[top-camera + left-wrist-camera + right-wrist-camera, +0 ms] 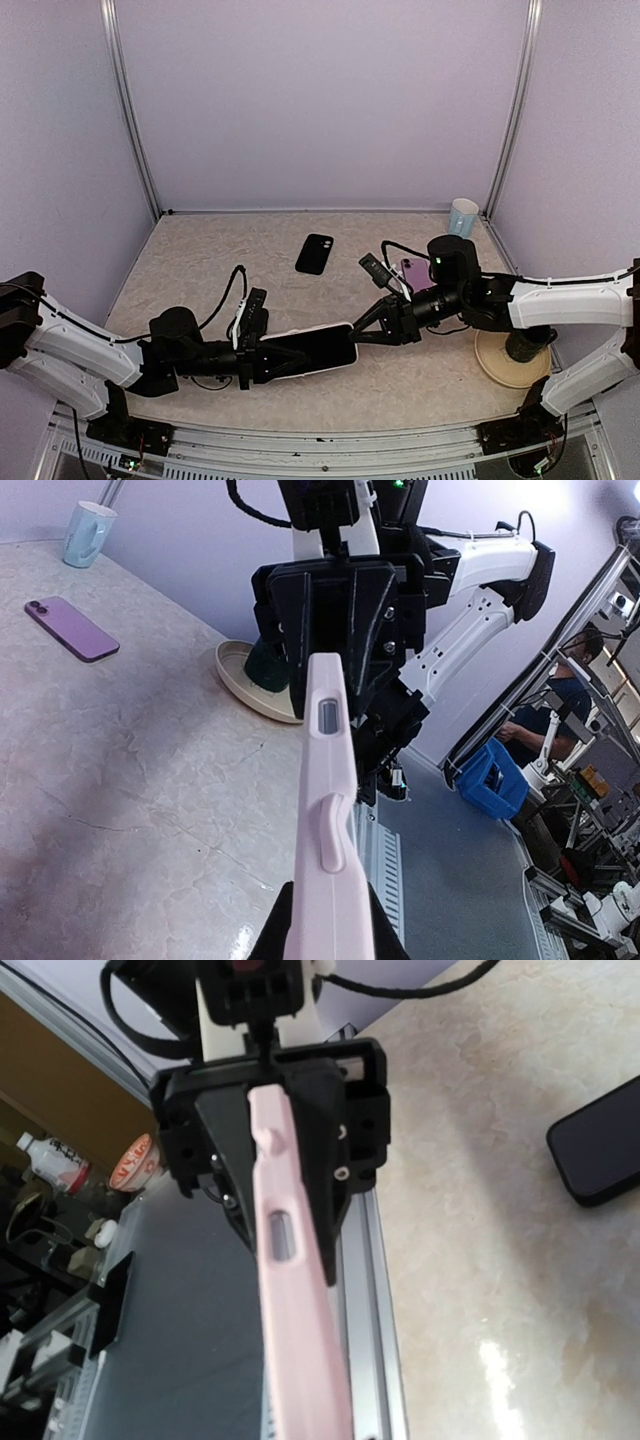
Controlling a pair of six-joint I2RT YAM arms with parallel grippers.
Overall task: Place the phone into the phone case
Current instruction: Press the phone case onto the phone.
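**Pink case held between the arms, phone lying apart**

We see the pink phone case (318,350) held above the table (200,270), edge-on to both wrist cameras. The left gripper (283,357) pinches its left end, fingers (272,935) pressed against either face. The right gripper (360,333) meets the opposite end; we cannot tell whether it clamps there. The purple phone (413,272) lies flat beside the right arm, apart from the case. A flat black device (315,253) lies farther back.

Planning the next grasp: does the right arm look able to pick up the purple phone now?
Probably not: right gripper seems shut on the pink case; the purple phone lies unobstructed beside it.
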